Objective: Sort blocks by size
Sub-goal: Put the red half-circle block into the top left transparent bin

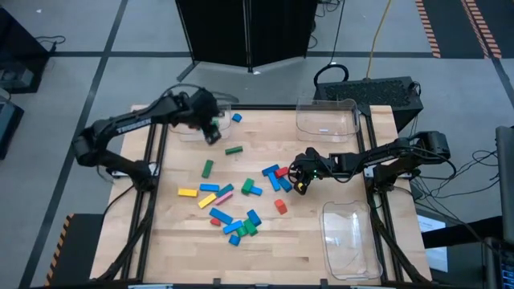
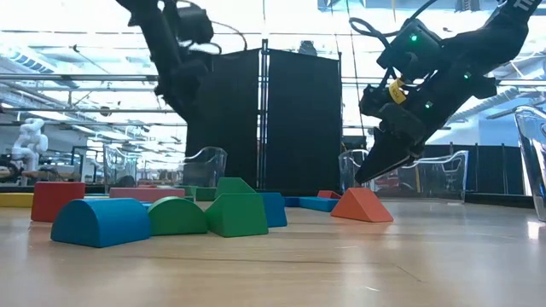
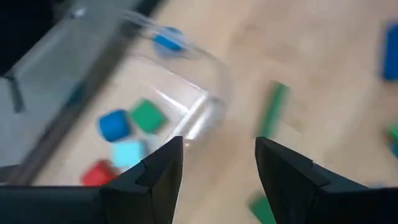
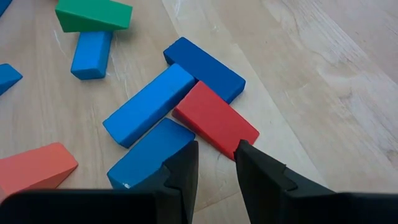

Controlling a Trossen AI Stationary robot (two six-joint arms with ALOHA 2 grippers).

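Upper left of the high view: left gripper (image 1: 210, 128) hangs over a clear plastic tray (image 1: 186, 130) at the edge of the pale wood-grain bench (image 1: 337, 177), fingers spread w/ nothing between them. Left wrist view shows that tray's rounded see-through wall and, inside, four small cubes (image 3: 127, 140): blue, green, teal, red. A thin green bar (image 3: 272, 111) lies on the wood just outside it.

Centre-right of the high view: right gripper (image 1: 300, 180) sits low by a tight cluster of blocks (image 1: 277, 178), fingers nearly together, a narrow gap left, gripping nothing. Right wrist view: its tips hover just above a flat red slab (image 4: 214, 122) w/ crisp edges, touching two smooth blue bars (image 4: 151, 103) beside it. A green wedge (image 4: 93, 15) lies near the top of that view.

Rest of the blocks (image 1: 229, 217) are scattered mid-bench: yellow, pink, blue, green pieces, bars and wedges. Low view shows a blue half-round (image 2: 100, 222) and green half-round (image 2: 177, 217) up front. Two more clear trays (image 1: 351, 239) stand at the high view's right side.
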